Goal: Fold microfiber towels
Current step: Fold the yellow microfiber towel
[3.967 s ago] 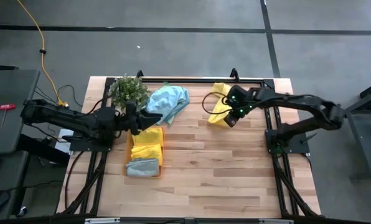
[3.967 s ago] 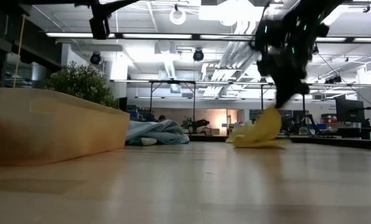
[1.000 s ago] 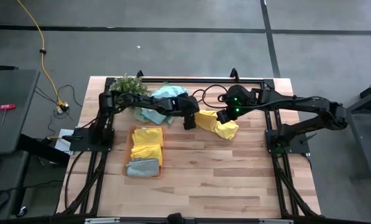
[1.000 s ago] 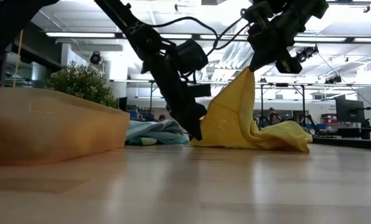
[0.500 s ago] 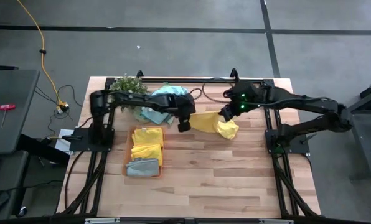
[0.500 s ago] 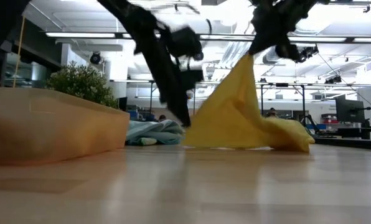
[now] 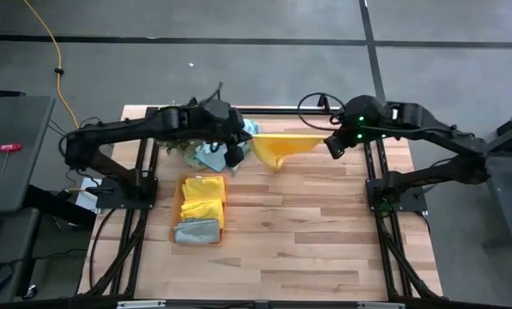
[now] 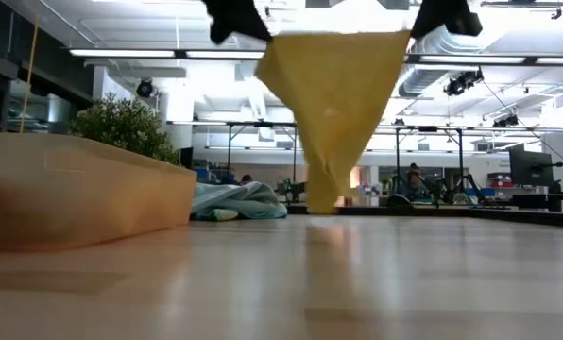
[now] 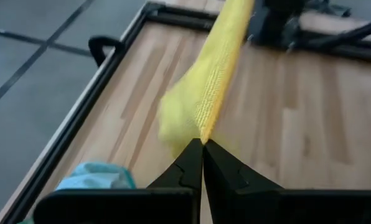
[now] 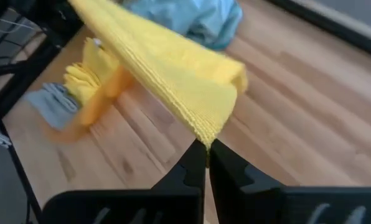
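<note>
Half a second ago the yellow towel trailed on the table with one crumpled end resting on the wood; now it hangs clear of the surface, stretched between the two arms above the far half of the table. Both grippers have risen and drawn apart: the left gripper pinches one top corner, the right gripper the other, and each wrist view shows its dark fingers closed tight on a folded edge of the cloth. From the low view the towel drapes as an upside-down triangle, broad along the taut top edge and narrowing to a limp point just above the tabletop (whether that tip touches the wood cannot be told). Its weave shows as a fine, looped pile along the edge in the right wrist view, soft and thick.

Behind it, a light blue towel lies bunched in rounded folds near the far left of the table, beside the bushy green plant. The flat orange tray sits nearer the left side, holding two folded yellow cloths and a folded grey cloth in neat rectangles. Pale butcher-block planks make up the tabletop, framed in black metal.
</note>
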Controlling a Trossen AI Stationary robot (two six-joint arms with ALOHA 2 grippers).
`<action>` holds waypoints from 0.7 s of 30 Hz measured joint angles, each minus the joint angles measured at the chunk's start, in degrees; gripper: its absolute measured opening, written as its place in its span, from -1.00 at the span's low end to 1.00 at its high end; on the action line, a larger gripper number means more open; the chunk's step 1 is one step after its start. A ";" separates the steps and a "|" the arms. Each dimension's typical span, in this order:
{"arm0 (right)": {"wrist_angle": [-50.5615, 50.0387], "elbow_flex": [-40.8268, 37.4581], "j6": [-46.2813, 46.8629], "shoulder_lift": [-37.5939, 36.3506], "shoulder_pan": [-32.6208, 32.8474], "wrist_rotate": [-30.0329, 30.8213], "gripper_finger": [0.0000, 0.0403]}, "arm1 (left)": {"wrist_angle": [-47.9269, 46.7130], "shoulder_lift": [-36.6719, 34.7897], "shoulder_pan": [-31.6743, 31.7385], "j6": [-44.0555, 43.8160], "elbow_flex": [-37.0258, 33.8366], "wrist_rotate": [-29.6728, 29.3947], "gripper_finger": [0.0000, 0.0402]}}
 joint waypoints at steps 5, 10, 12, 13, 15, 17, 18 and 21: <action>-2.14 5.98 -1.96 -0.02 0.00 -0.49 -1.00 | -5.11 0.10 -3.86 -1.39 8.66 -1.09 -1.00; -8.66 8.26 -2.59 -0.04 1.20 -7.04 -1.00 | -10.03 2.50 -7.69 -1.47 15.24 -0.69 -1.00; -11.61 8.26 -2.49 0.00 3.18 -9.90 -1.00 | -13.79 3.30 -9.23 -1.58 17.42 0.36 -1.00; -13.27 8.30 -2.43 0.00 4.43 -11.39 -1.00 | -16.71 3.39 -9.82 -1.53 18.15 1.03 -1.00; -18.43 8.24 -1.60 -0.13 7.55 -14.14 -1.00 | -22.30 3.37 -11.46 -1.08 19.13 2.82 -1.00; -20.68 8.37 -0.22 -0.07 11.40 -16.00 -1.00 | -26.40 3.43 -13.03 0.72 19.54 4.03 -1.00; -23.76 8.34 0.38 0.01 13.29 -16.21 -1.00 | -28.87 3.43 -13.83 1.82 19.50 4.03 -1.00; -24.48 7.75 3.19 -0.65 18.79 -16.70 -1.00 | -32.88 3.50 -15.48 4.03 19.50 3.69 -1.00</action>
